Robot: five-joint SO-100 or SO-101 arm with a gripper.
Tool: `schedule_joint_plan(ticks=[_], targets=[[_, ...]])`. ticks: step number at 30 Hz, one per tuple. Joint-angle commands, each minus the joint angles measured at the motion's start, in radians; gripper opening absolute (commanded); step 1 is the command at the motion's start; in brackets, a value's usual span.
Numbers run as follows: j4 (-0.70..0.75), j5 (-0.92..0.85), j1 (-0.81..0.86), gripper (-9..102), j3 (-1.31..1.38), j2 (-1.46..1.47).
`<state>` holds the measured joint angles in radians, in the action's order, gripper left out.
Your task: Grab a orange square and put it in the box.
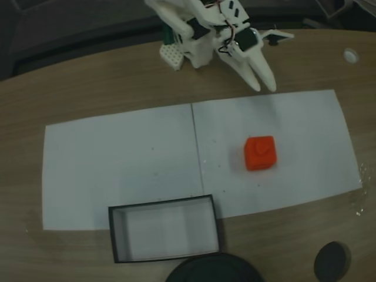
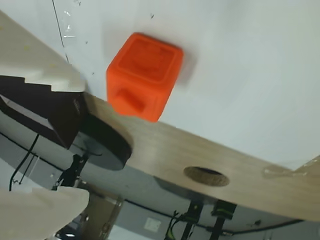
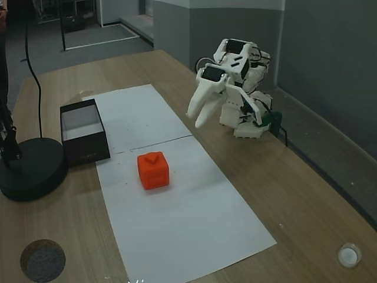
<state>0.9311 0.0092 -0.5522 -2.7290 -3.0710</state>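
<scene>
Nothing done yet. Jaws nearly closed, empty, up near arm base. Orange square (image 1: 259,153) on paper, well apart below jaws, untouched. Box (image 1: 117,247) empty, farther off. Left: approach, grab, carry, drop.

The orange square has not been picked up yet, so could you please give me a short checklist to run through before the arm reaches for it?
1. Orange square free to grasp: ok. It sits alone on the white paper with nothing touching it.
2. Gripper empty: ok. Its fingers hang above the table, apart from the cube.
3. Jaws wide enough for the cube: not ok. In both fixed views the fingertips are nearly together.
4. Box ready: ok. Its white inside holds nothing.
5. Path from cube to box: ok. Flat paper lies between them.
6. Black round base beside the box: cannot tell whether it would hinder the drop.
</scene>
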Motion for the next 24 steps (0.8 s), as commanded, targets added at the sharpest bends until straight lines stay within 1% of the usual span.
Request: schedule_joint_plan(ticks=[1, 4, 9, 11, 15, 24], targets=[[-0.028, 0.052, -0.02, 20, 0.212, 0.261], [-0.032, 0.132, -0.009, 21, 0.385, 0.476], [-0.023, 0.15, -0.003, 26, 0.586, 0.778], [-0.023, 0.17, 0.015, 26, 0.629, 0.871], [-0.02, 0.265, 0.069, 29, 0.687, 1.035], [-0.018, 0.27, 0.172, 35, 0.744, 1.232]])
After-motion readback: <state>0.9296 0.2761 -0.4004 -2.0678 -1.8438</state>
